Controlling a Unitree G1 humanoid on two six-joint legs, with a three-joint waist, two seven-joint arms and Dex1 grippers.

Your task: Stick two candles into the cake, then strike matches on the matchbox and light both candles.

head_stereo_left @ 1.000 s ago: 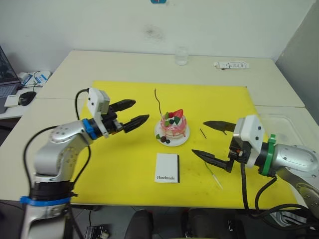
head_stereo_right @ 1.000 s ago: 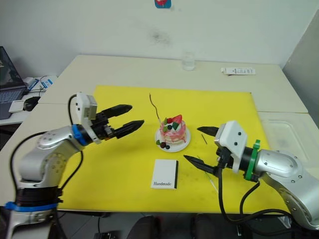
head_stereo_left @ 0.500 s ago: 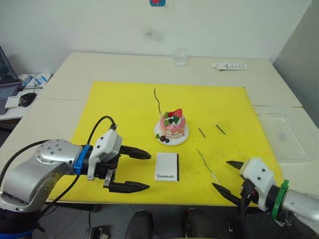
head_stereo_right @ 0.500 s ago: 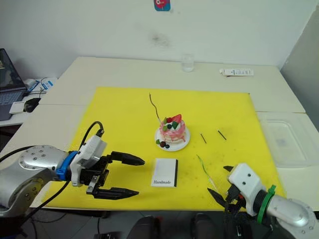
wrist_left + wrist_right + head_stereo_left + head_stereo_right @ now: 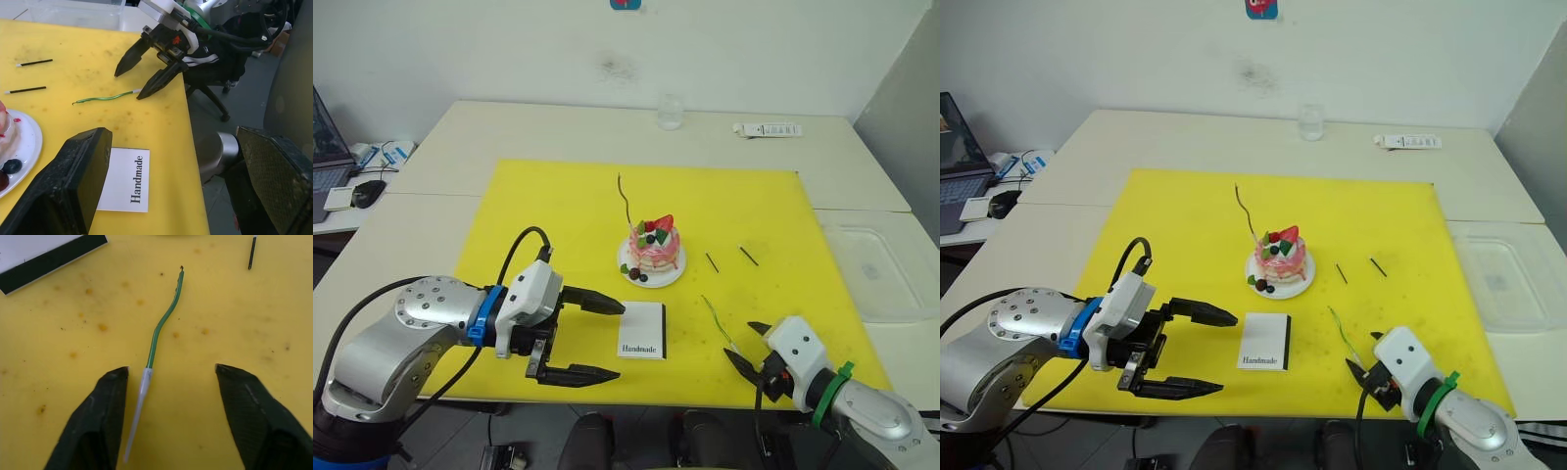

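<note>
The pink cake (image 5: 652,247) sits on its white plate (image 5: 633,278) mid-mat. One thin wavy candle (image 5: 625,204) stands upright at the cake's left side. A green candle (image 5: 716,319) lies flat on the mat, right of the white matchbox (image 5: 642,329). Two dark matches (image 5: 711,261) (image 5: 747,256) lie right of the cake. My right gripper (image 5: 171,368) is open low over the mat, its fingers on either side of the green candle's (image 5: 166,318) white end. My left gripper (image 5: 620,340) is open, empty, just left of the matchbox.
A yellow mat (image 5: 548,215) covers the table's middle. At the back stand a glass (image 5: 670,111) and a white printed box. A clear tray (image 5: 881,269) lies right of the mat. A mouse (image 5: 367,188) is far left.
Both arms dropped from beside the cake to the front of the mat. In the last half second my right gripper moved down to the green candle's near end.
</note>
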